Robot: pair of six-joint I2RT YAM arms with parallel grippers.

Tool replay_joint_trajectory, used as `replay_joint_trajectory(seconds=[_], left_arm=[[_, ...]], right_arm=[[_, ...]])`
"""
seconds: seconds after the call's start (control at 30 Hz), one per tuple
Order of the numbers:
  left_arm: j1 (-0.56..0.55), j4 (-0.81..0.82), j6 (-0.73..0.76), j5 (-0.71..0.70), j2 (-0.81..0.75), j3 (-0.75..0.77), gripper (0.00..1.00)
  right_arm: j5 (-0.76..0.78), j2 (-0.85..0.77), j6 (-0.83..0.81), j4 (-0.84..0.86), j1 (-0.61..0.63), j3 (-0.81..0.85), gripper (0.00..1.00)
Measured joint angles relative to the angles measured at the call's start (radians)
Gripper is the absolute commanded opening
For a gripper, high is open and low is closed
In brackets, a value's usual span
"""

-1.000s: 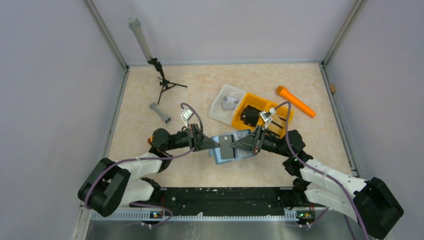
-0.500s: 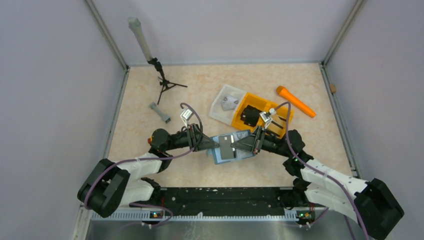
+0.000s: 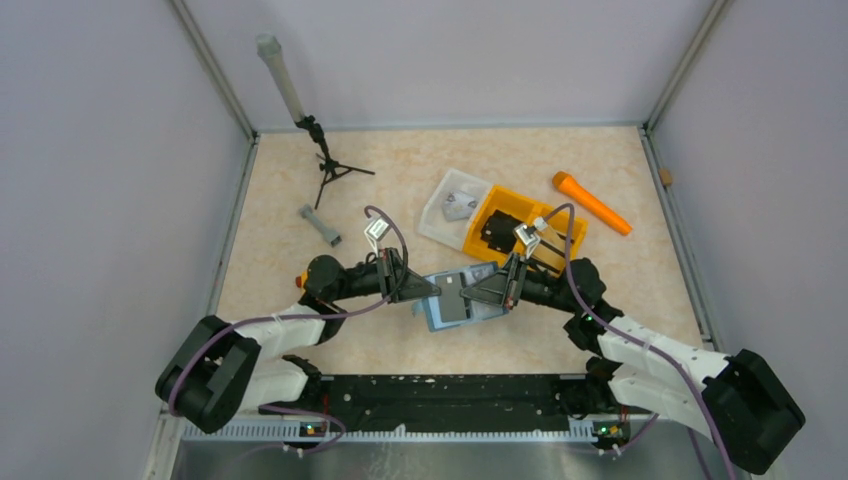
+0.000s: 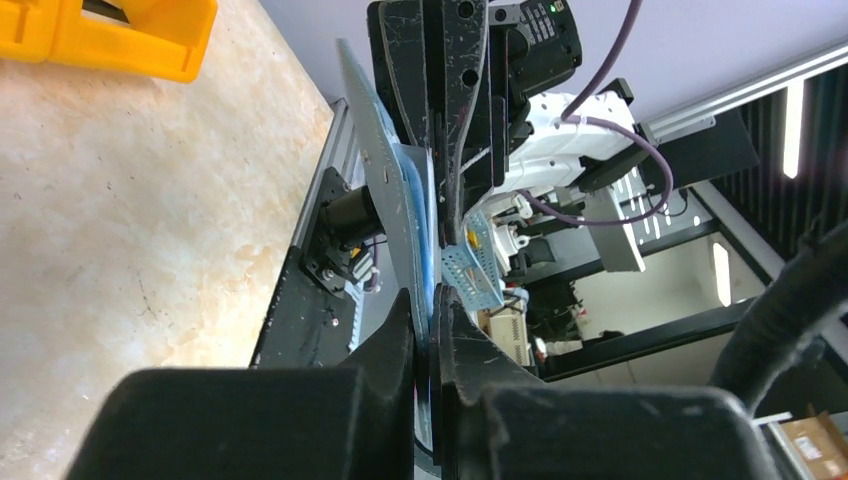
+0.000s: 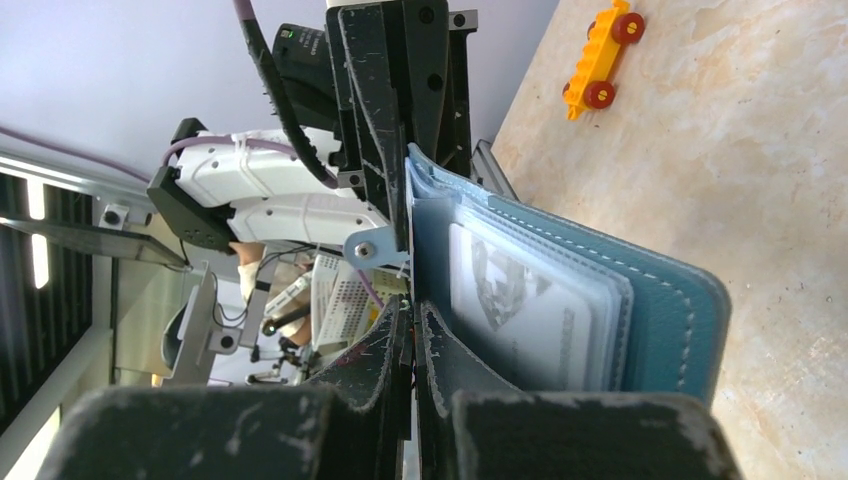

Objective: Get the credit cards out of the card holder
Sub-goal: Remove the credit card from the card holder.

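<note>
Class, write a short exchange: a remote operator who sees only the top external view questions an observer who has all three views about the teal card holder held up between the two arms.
Operator: From above I see the teal-blue stitched folding card holder between the arms. Are any cards showing?
Observer: Yes. The right wrist view looks into the open holder, where a white printed card sits behind clear plastic.
Operator: How is the right tool gripping it?
Observer: Its fingers are shut on one thin light-blue inner leaf, not around the whole holder.
</note>
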Motion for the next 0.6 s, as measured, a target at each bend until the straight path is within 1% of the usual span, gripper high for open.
replay_joint_trajectory(seconds=[0.1, 0.13, 0.2, 0.23, 0.27, 0.37, 0.47, 0.6], left_arm=[[0.000, -0.021, 0.007, -0.001, 0.000, 0.001, 0.00], [0.000, -0.024, 0.008, -0.002, 0.000, 0.001, 0.00], [-0.001, -0.030, 0.008, -0.003, -0.005, 0.001, 0.00], [-0.001, -0.034, 0.010, -0.004, -0.010, 0.001, 0.00], [-0.001, -0.038, 0.012, -0.005, -0.016, 0.001, 0.00], [-0.001, -0.040, 0.015, -0.007, -0.036, 0.001, 0.00], [-0.001, -0.035, 0.013, -0.008, -0.043, 0.001, 0.00], [-0.001, -0.035, 0.007, -0.008, -0.042, 0.001, 0.00]], right_arm=[[-0.003, 0.000, -0.002, -0.001, 0.000, 0.000, 0.00], [-0.003, -0.001, -0.003, -0.002, 0.000, 0.000, 0.02], [-0.003, -0.007, -0.007, -0.010, 0.000, 0.000, 0.16], [0.000, -0.015, -0.010, -0.019, 0.000, 0.000, 0.18], [0.001, -0.024, -0.013, -0.029, 0.000, 0.000, 0.18], [0.009, -0.060, -0.030, -0.050, 0.000, 0.000, 0.06], [0.011, -0.076, -0.037, -0.056, 0.000, 0.000, 0.01], [0.014, -0.076, -0.036, -0.057, 0.000, 0.000, 0.00]])
